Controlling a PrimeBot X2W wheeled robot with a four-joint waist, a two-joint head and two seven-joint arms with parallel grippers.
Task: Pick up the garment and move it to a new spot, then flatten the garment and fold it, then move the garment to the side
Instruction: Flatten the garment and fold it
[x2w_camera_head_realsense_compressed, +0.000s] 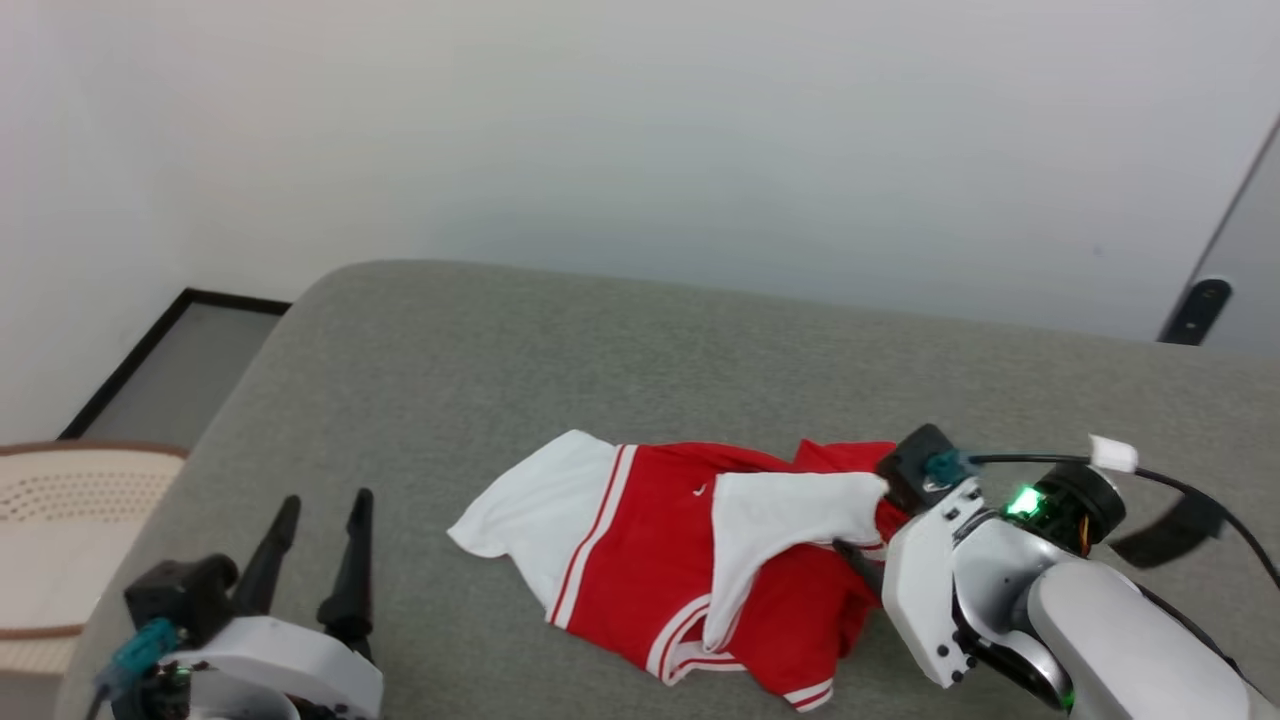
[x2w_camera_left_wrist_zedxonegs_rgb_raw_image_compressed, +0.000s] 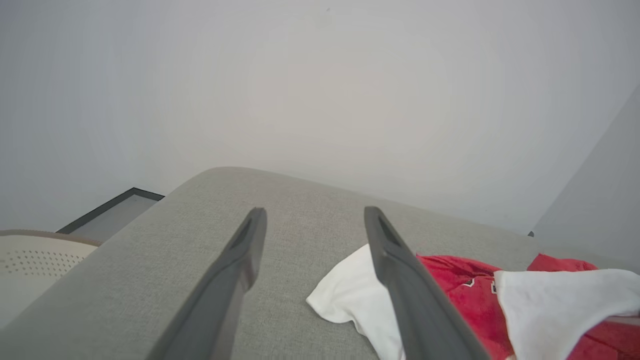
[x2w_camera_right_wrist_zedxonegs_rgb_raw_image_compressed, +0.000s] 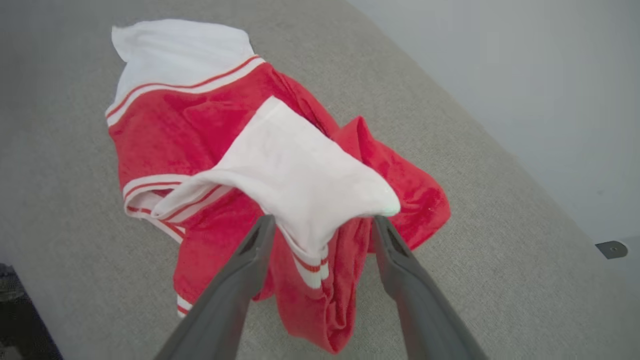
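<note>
the left gripper (x2w_camera_head_realsense_compressed: 327, 497) sat nearest, low at the left of the head view. its two dark fingers were spread wide, pointed up that view over bare grey surface (x2w_camera_head_realsense_compressed: 450, 350), and had nothing between them. just past its left side stood a cream basket (x2w_camera_head_realsense_compressed: 60, 500) with a perforated wall, off the surface's edge.

to the right, well apart from that gripper, the shirt (x2w_camera_head_realsense_compressed: 640, 530) lay crumpled on the surface, in the near middle of the head view. its long axis ran left to right across that view, dipping a little toward the near right. one white sleeve (x2w_camera_head_realsense_compressed: 530, 500) formed its left end and pointed left, with red-and-white striped trim where it met the red body. a second white sleeve (x2w_camera_head_realsense_compressed: 780, 510) was folded over the red middle and reached right. the striped hem sat at the near edge, and a red fold bunched up at the far right end.

at that right end was the right gripper (x2w_camera_right_wrist_zedxonegs_rgb_raw_image_compressed: 324, 220). in its wrist view the fingers were spread apart, not pinching. the tip of the second sleeve and a red fold sat between them. a green light (x2w_camera_head_realsense_compressed: 1022, 500) glowed on its wrist, and a black cable (x2w_camera_head_realsense_compressed: 1180, 485) trailed off to the right.
</note>
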